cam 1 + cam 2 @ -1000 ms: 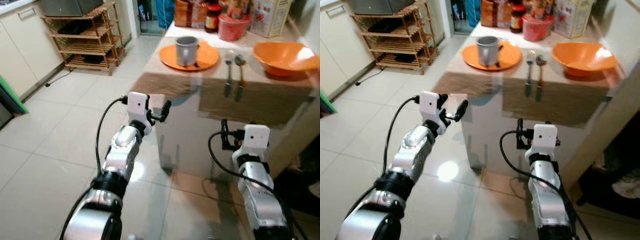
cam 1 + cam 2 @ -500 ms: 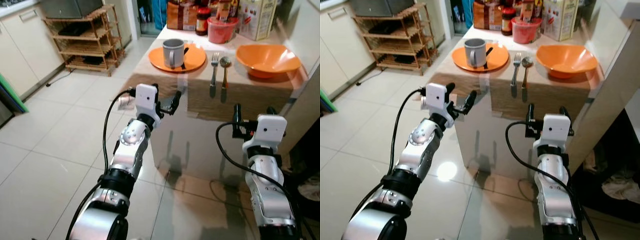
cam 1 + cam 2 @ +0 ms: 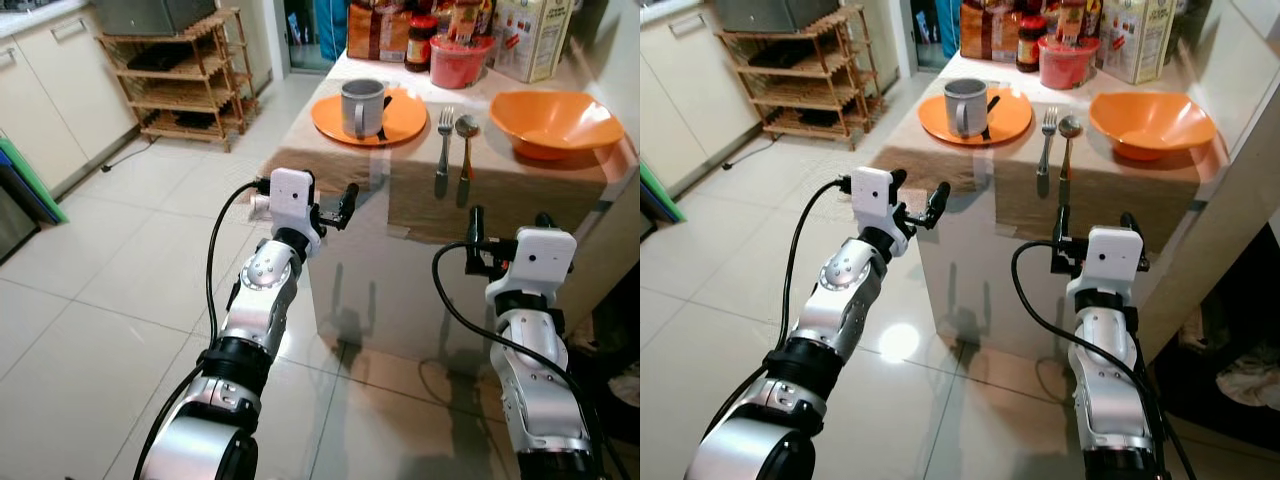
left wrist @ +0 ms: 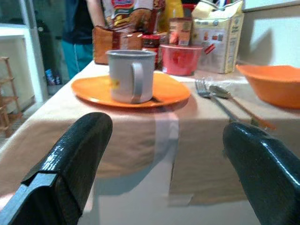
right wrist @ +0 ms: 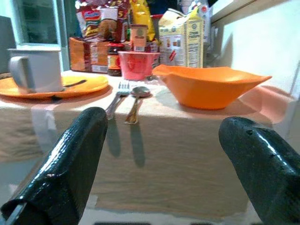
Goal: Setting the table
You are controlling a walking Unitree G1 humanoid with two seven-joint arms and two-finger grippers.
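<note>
i see a fork and spoon lying side by side on the table, handles pointing toward me, between an orange plate holding a mug and an orange bowl. my left gripper and right gripper hover before the table edge, fingers spread, empty.

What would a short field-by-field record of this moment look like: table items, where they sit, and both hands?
surface: table covered with a beige cloth
plate: orange plate on the robot's left part of the table
mug: grey mug standing upright on the plate
cutlery: fork and spoon side by side between plate and bowl
bowl: orange bowl to the right
back of table: red container, jar, cartons, bags
left hand: open, empty, short of the table edge
right hand: open, empty, before the table front
</note>
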